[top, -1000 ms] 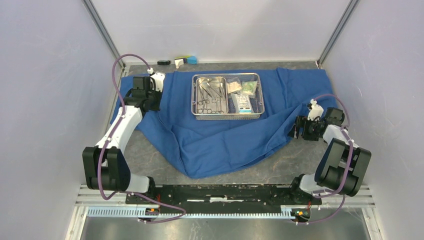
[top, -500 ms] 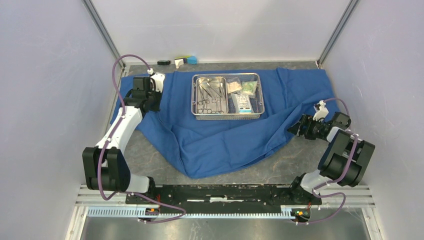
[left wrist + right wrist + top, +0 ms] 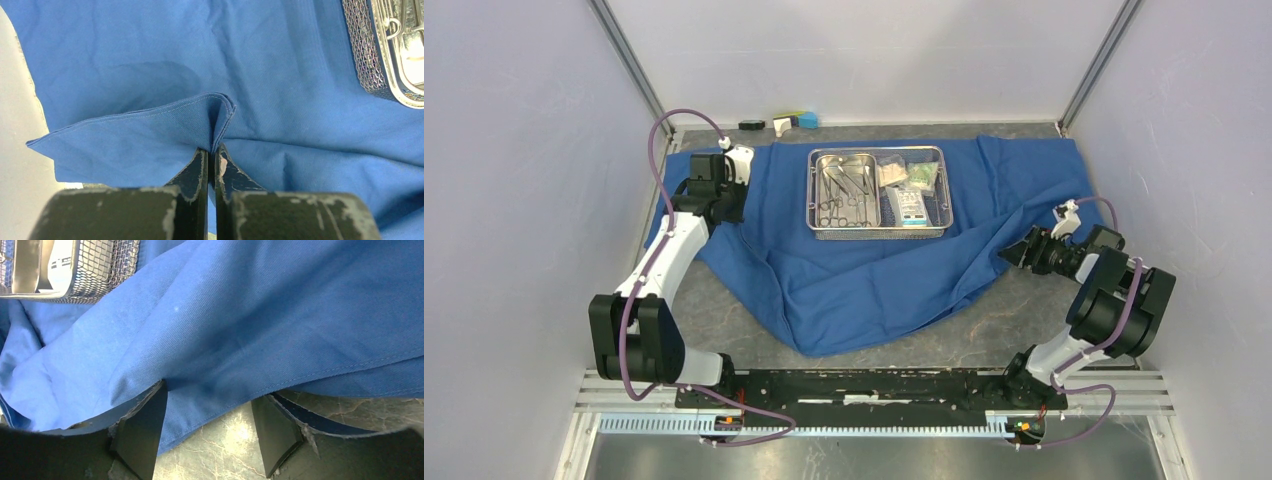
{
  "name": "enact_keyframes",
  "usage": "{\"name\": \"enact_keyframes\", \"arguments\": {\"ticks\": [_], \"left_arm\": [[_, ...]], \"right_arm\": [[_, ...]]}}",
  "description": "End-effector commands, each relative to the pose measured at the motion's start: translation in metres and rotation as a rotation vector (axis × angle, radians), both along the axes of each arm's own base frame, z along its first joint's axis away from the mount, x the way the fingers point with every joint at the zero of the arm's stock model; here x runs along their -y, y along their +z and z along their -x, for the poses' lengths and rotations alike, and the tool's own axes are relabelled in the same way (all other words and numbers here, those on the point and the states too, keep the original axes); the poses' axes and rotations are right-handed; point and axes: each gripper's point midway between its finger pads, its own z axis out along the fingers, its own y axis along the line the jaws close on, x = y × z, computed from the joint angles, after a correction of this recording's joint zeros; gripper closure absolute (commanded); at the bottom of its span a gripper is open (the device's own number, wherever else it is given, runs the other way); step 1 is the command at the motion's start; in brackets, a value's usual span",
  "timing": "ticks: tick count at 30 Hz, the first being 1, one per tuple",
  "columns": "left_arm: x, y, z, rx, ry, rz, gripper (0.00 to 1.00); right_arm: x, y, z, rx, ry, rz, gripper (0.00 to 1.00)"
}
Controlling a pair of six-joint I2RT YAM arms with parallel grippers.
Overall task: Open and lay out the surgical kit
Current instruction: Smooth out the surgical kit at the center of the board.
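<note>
The blue cloth wrap [image 3: 864, 260] lies spread over the table under the steel mesh tray [image 3: 879, 230]. The tray's inner pan [image 3: 845, 190] holds slim metal scissor-like instruments [image 3: 839, 198], with clear packets [image 3: 908, 190] beside it. My left gripper [image 3: 727, 212] is shut on a fold of the cloth's left edge [image 3: 212, 117] in the left wrist view, the gripper [image 3: 212, 150] pinching it. My right gripper [image 3: 1016, 254] is open at the cloth's right edge, and in the right wrist view [image 3: 215, 400] its fingers straddle the hem [image 3: 210, 412] over the table.
Small items, one black, one white and one blue-yellow [image 3: 779, 123], lie at the back edge. Grey walls stand close on both sides. The mesh tray corner shows in the left wrist view [image 3: 380, 55] and the right wrist view [image 3: 95, 275].
My right arm has shifted only a little and its gripper now points left at the cloth's right edge. The left arm and the tray have not moved.
</note>
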Motion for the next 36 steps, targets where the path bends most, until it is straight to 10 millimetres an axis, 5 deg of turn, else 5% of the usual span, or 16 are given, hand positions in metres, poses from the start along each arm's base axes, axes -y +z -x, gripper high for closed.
{"name": "enact_keyframes", "arguments": {"ticks": [1, 4, 10, 17, 25, 36], "left_arm": [[0.002, 0.028, -0.009, 0.086, -0.007, 0.005, 0.98], [0.003, 0.028, -0.008, 0.088, -0.008, 0.005, 0.98], [-0.003, 0.029, -0.009, 0.092, 0.000, -0.029, 0.98], [-0.013, 0.037, -0.003, 0.122, 0.019, -0.079, 0.98], [-0.025, 0.050, 0.013, 0.180, 0.047, -0.130, 0.98], [-0.049, 0.054, 0.080, 0.164, -0.014, -0.311, 0.98]], "right_arm": [[-0.003, -0.040, 0.035, -0.214, -0.065, 0.020, 0.35], [0.000, -0.028, 0.030, -0.167, -0.069, 0.035, 0.51], [0.006, -0.012, 0.022, -0.121, -0.081, 0.043, 0.99], [0.018, 0.013, 0.024, -0.074, -0.095, 0.103, 1.00], [0.062, 0.053, 0.039, -0.070, -0.127, 0.411, 1.00], [0.095, 0.094, 0.094, -0.143, -0.060, 0.825, 1.00]]}}
